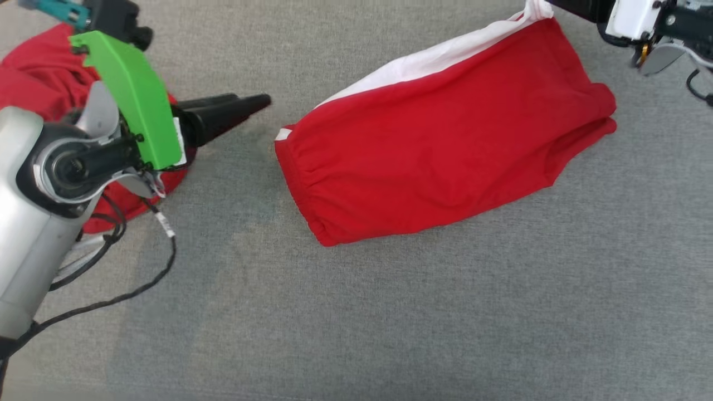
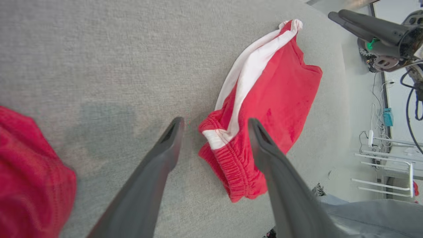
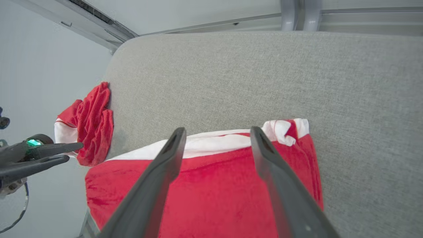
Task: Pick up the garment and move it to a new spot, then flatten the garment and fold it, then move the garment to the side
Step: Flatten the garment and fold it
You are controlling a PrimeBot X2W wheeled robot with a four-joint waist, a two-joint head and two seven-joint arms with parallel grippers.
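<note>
1. My left claw (image 2: pixel 215 121): fingers spread wide, holding nothing. It sits above the grey cushion (image 1: pixel 390 312), with its tips pointing at the gathered waistband end of the garment (image 1: pixel 440 150) and a strip of bare cushion between the two.
2. My right claw (image 3: pixel 218 130): fingers also spread wide, holding nothing. It hangs over the far end of the garment, near its white corner, and it does not touch the cloth.
3. Garment: red shorts with a white side stripe, folded over. It lies flat and slantwise at mid-cushion, between my two claws.
4. Green cover (image 1: pixel 136 106): on my left wrist.
5. Black cable (image 1: pixel 139 289): trails from my left forearm.
6. Second red cloth (image 1: pixel 33 83): crumpled at the cushion's left edge, behind my left arm.
</note>
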